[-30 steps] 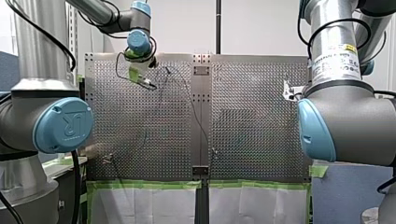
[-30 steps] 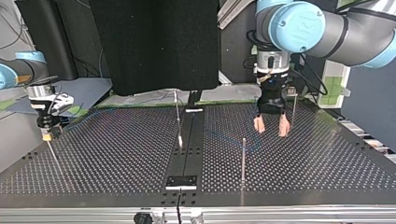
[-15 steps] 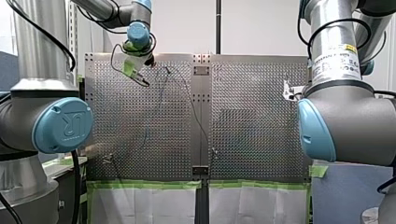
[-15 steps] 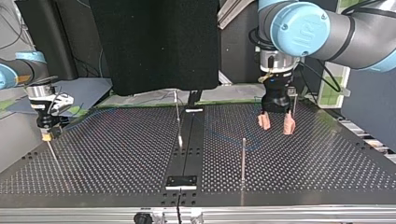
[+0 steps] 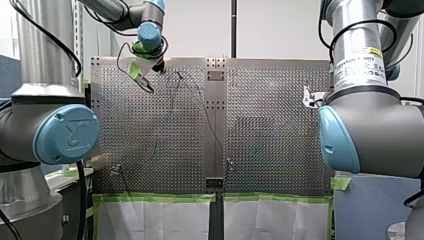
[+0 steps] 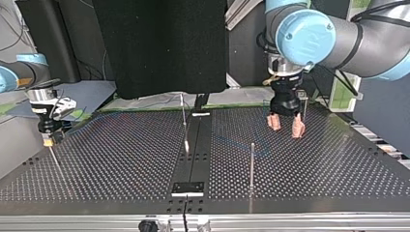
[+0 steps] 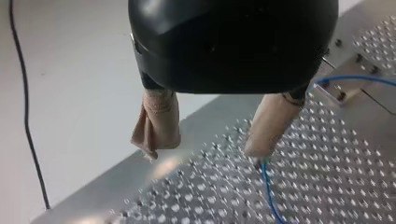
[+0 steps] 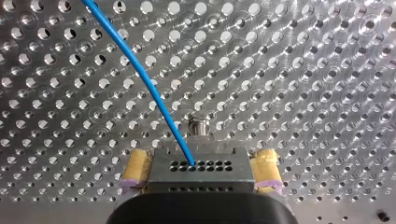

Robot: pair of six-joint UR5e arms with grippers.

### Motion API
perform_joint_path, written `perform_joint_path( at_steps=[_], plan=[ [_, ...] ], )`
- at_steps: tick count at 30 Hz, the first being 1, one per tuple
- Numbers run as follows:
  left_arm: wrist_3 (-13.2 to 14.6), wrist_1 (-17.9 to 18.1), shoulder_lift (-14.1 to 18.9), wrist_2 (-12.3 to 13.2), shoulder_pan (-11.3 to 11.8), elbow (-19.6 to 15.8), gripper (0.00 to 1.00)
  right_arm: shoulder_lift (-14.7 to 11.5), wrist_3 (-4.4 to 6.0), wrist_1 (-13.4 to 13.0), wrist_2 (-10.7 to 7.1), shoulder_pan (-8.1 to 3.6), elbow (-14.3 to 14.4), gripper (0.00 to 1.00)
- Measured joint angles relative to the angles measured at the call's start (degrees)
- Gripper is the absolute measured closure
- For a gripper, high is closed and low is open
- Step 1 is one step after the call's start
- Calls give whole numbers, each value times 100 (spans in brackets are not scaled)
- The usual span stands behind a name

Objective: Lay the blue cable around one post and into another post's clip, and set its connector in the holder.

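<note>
The thin blue cable point(image 8: 140, 74) runs across the perforated plate into a grey connector block point(image 8: 198, 157). My right gripper point(image 8: 201, 171) is shut on that block, a yellow pad on each side; it stands low at the top view's left point(image 6: 47, 140). My left gripper point(image 6: 285, 126) hangs open over the top view's back right, beige pads apart and nothing between them. In the left wrist view, my left gripper point(image 7: 210, 149) has the cable point(image 7: 268, 191) lying on the plate under one finger. The cable point(image 6: 232, 143) shows faintly near a thin post point(image 6: 252, 164).
Two more thin posts stand on the plate, one near the middle point(image 6: 183, 121) and one beside my left gripper point(image 6: 304, 108). A small plate fixture point(image 6: 188, 187) sits on the dark centre strip near the top view's front edge. Green tape point(image 5: 155, 198) lines the front view's near edge.
My left gripper has moved toward the top view's back and slightly right, turning about its axis, still open. My right gripper has stayed still.
</note>
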Motion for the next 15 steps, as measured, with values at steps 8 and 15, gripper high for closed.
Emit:
perform_joint_path(
  at_steps=[8, 15],
  plan=[
    [403, -247, -125, -279, -171, 129, 0, 0, -1, -2, 1, 0, 2, 8],
    [763, -258, -128, -319, -279, 230, 0, 0, 0, -2, 1, 3, 3, 8]
  ],
)
